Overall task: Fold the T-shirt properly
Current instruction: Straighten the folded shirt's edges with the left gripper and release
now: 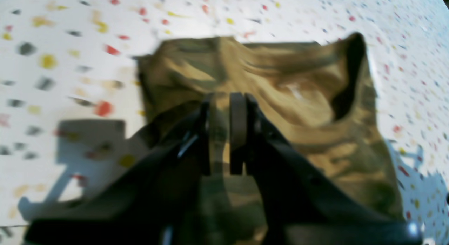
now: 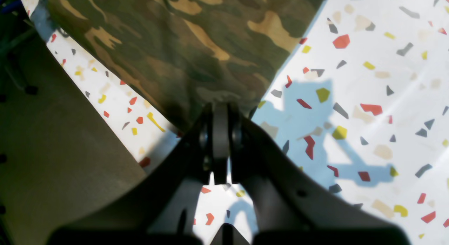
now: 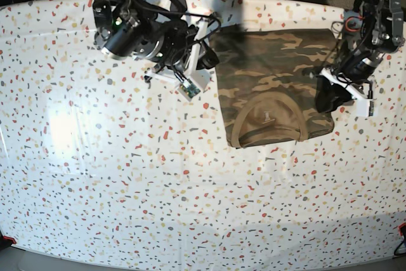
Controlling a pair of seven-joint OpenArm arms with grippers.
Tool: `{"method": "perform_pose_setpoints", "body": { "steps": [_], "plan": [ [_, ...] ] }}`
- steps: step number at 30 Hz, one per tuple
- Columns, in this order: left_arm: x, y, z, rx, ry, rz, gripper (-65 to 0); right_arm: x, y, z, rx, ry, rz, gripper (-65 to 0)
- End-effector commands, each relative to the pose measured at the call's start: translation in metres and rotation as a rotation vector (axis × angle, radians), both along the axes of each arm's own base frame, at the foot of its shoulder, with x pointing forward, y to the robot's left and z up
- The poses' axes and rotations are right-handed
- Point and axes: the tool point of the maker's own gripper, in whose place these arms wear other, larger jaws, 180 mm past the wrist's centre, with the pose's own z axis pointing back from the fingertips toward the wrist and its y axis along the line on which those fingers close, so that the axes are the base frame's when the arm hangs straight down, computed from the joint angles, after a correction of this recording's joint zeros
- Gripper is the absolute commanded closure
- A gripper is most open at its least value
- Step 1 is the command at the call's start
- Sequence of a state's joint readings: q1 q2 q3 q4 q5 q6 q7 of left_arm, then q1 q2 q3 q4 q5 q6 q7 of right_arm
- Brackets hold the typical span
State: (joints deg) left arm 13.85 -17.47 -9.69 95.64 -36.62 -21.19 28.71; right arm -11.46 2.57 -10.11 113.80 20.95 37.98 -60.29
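White terrazzo-speckled table [image 3: 127, 176], dark clutter behind it. T-shirt [image 3: 279, 87] sits toward the far right of the table in the base view, already folded into a rough block, collar [image 3: 269, 132] facing the near edge.

Left gripper [image 1: 224, 132]: jaws nearly together with a strip of camo cloth visible through the gap, but it is empty, above the T-shirt's right-hand part in the base view. Wrist view is blurred.

Right gripper [image 2: 221, 139]: jaws fully together above a corner of the shirt. Cloth lies flat on the table, well below the tips, so none is caught between them.

Risks, my read:
- Neither side has a hold yet. If both arms lift, the shirt stays down.
- No left pinch yet. If it is shallow, a quick pull could slip it out, or take only the top layer and undo the stack.
- Right gripper sits close to the far table edge; dragging that way could pull the cloth off.
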Motion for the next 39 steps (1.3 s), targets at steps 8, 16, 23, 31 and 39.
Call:
{"method": "perform_pose_setpoints", "body": {
  "steps": [8, 16, 23, 31, 39],
  "plan": [
    [0.017, 0.020, 0.002, 0.265, -0.088, 0.087, -6.8, 0.003, 0.002, 0.009, 0.014, -0.024, 0.005, 0.0],
    [0.028, 0.051, -0.019, 0.364, -0.021, 0.154, -6.8, -0.001, -0.002, 0.002, -0.023, 0.006, 0.013, 0.0],
    [0.031, 0.069, -0.017, 0.336, -0.014, 0.223, -6.8, 0.002, 0.000, 0.006, 0.000, -0.015, 0.007, 0.0],
    [0.033, 0.033, 0.024, 0.112, -0.108, 0.087, -4.9, 0.004, 0.001, 0.008, 0.006, -0.024, 0.005, 0.0],
    [0.022, -0.006, 0.003, 0.174, -0.119, -0.038, -4.9, 0.006, 0.000, 0.009, 0.003, -0.031, 0.003, 0.0]
  ]
}}
